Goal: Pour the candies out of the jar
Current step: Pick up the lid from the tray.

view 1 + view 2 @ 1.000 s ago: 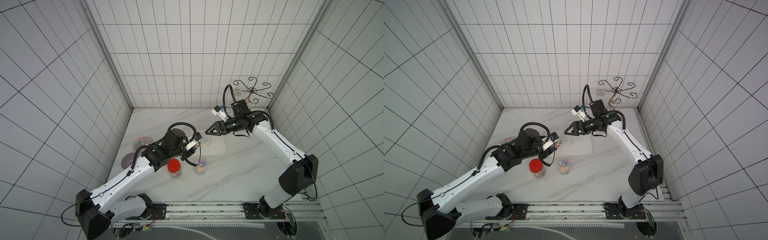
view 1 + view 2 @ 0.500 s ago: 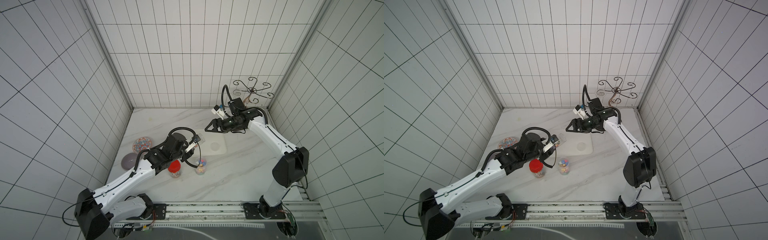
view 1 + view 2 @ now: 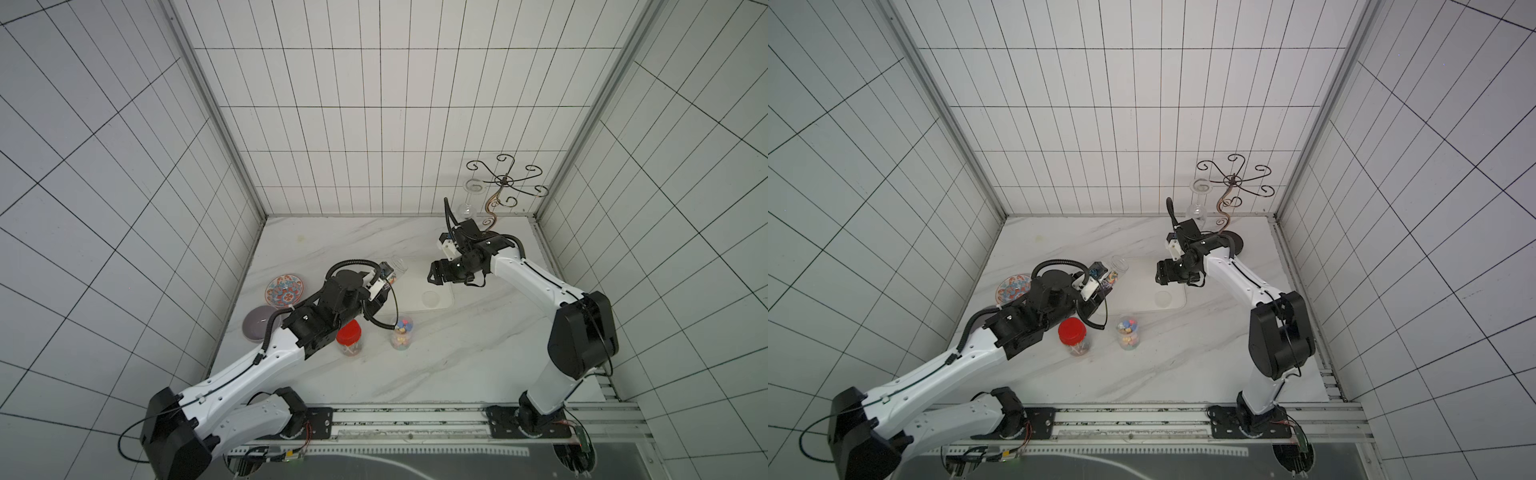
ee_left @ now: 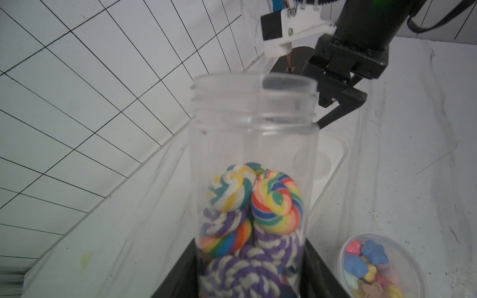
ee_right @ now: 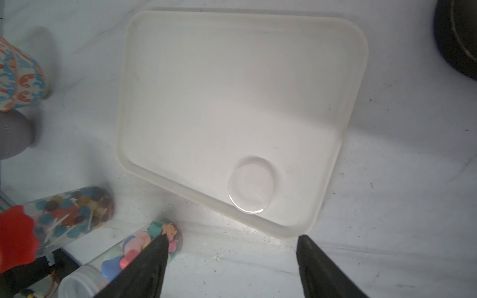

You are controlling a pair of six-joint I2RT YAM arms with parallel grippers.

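The left fingers (image 4: 318, 273) clamp the jar (image 4: 254, 134) near its base. Its long axis runs straight out from them, with the uncapped mouth pointing away. The candies (image 4: 254, 206) sit packed at the gripped end, so pouring means tipping the mouth down. Just past the mouth lies the tray (image 4: 338, 154). Both top views put the mouth at the tray's corner. Farther on, the right fingers (image 5: 320, 268) hang spread and empty above the tray. The right wrist view shows the tray floor, bare but for a clear disc (image 5: 250, 189).
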